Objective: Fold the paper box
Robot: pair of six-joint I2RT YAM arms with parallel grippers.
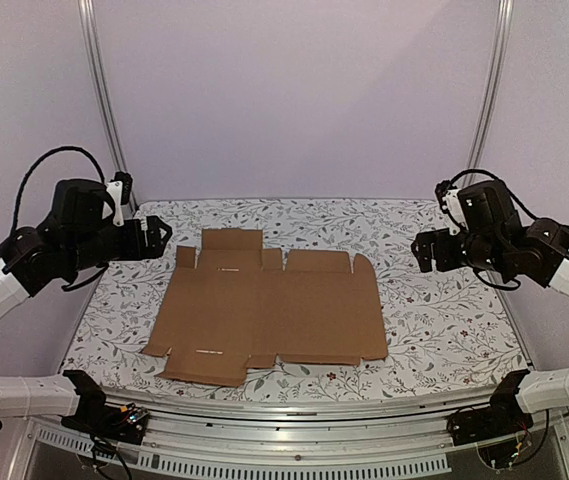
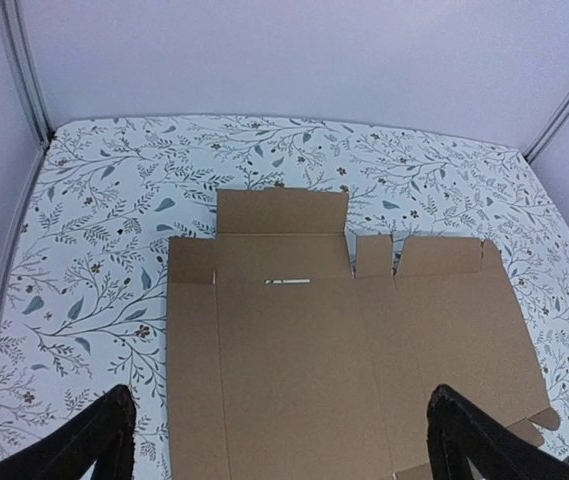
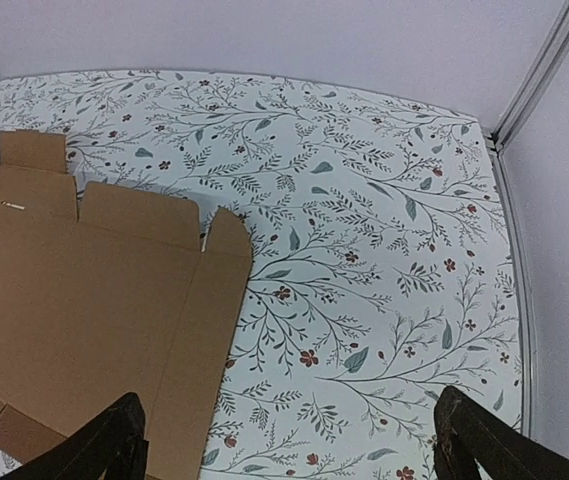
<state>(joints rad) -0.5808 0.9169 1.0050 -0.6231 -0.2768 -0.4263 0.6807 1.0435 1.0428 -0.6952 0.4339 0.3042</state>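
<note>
Paper box — found flat, left gripper and right gripper released either side. Needed clean creasing — side flaps first.

paper box: matt brown cardboard | table cover: matt floral-printed sheet | frame posts: smooth metal

Robot test cell in a lab. Plain pale walls rose beyond the left gripper and right gripper, with aluminium posts in the far corners. Floral cloth lay under them. Metal rail and bare wiring sat on the near side, at the arm bases.
</note>
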